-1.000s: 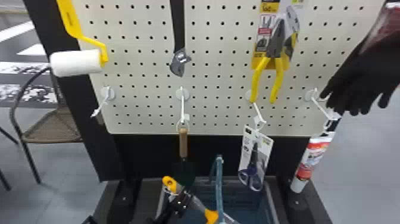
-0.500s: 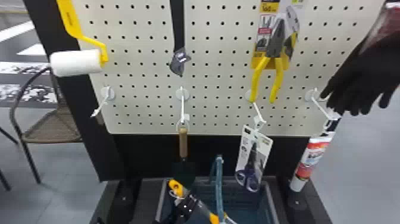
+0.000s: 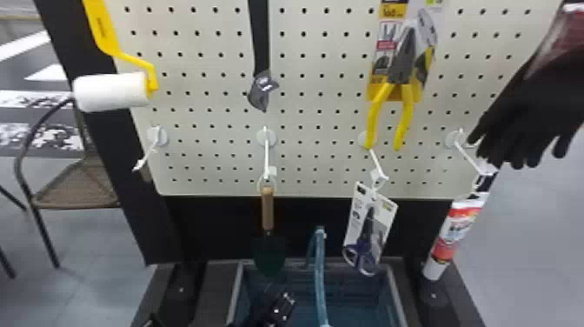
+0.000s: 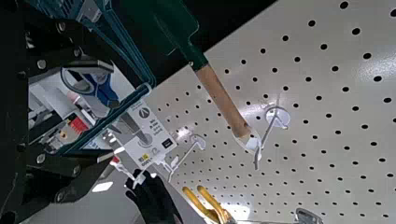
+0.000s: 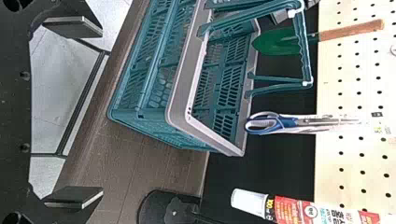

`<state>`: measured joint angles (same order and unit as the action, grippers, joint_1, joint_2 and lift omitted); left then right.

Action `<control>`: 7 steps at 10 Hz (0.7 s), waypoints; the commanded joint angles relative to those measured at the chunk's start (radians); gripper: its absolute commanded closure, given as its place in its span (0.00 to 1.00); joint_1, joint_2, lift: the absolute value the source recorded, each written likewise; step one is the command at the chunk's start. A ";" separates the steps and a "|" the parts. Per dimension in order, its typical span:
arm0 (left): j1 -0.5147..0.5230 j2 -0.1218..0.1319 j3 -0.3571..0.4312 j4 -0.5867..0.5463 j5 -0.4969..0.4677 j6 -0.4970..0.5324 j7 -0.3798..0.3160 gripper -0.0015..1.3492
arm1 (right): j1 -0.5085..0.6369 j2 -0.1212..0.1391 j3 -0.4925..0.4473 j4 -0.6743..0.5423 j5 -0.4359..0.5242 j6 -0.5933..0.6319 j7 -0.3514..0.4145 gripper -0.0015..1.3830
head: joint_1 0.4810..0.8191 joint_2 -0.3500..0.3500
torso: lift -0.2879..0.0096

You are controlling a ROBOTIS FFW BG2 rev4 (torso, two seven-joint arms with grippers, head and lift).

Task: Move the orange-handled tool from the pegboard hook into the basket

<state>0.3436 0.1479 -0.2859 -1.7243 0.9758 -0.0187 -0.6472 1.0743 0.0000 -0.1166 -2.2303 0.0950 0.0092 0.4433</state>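
Four white hooks stick out from the lower pegboard in head view. Left gripper is low over the left part of the basket, just below the trowel blade. It's open: left wrist view has its fingers well apart. Can't tell where the orange-handled tool is. Right gripper is open too, per right wrist view, and has the basket and the dark wood-look base ahead of it.

Basket is teal with a grey rim and sits on that base in front of the board. Its handle stands up near the middle, between the left gripper and the scissors.

Hung stuff, head view: trowel, wooden grip up, green blade down, on the second hook from left. Carded scissors on the third, blue handles down at the basket's back edge. Red-and-white tube on the fourth, tilted, right of the basket. Higher up, left to right: paint roller with yellow frame, black-handled tool with a grey wrapped end, yellow-handled pliers in packaging, black glove. Woven chair on the floor, far left, behind the board.
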 commanded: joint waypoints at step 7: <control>-0.006 0.012 0.008 -0.007 0.000 0.008 -0.005 0.07 | 0.000 0.001 0.000 0.003 -0.001 0.000 0.000 0.08 | 0.20 0.50 | 0.63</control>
<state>0.3378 0.1595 -0.2776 -1.7316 0.9747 -0.0107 -0.6517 1.0743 0.0000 -0.1166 -2.2274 0.0937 0.0092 0.4433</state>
